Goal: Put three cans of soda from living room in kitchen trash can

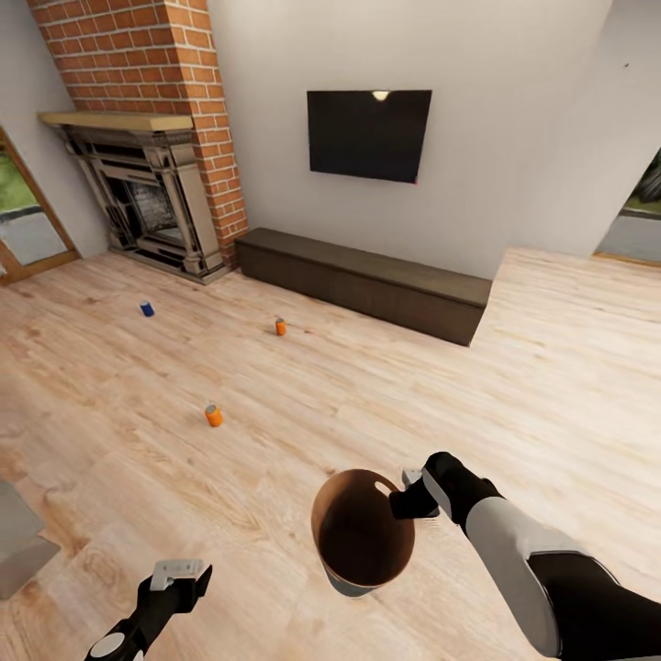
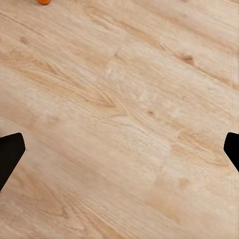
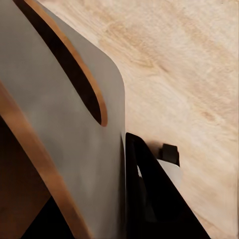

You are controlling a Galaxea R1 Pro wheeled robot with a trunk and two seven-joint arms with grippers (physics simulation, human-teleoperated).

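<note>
Three soda cans stand apart on the light wood floor: a blue one point(image 1: 147, 309) near the fireplace, an orange one point(image 1: 280, 326) in front of the low cabinet, and a closer orange one point(image 1: 214, 415). My right gripper point(image 1: 404, 500) is shut on the rim of the trash can point(image 1: 358, 542) and holds it off the floor, tilted, its brown inside facing me. The right wrist view shows its grey wall point(image 3: 64, 114) against a black finger point(image 3: 149, 199). At lower left my left gripper point(image 1: 179, 574) is open over bare floor; an orange can point(image 2: 45, 1) peeks in at its view's edge.
A stone fireplace point(image 1: 151, 207) and red brick column point(image 1: 174, 92) stand at the back left. A long dark cabinet point(image 1: 367, 280) runs along the wall under a black screen point(image 1: 369, 135). A grey object's corner point(image 1: 18, 542) juts in at the left edge.
</note>
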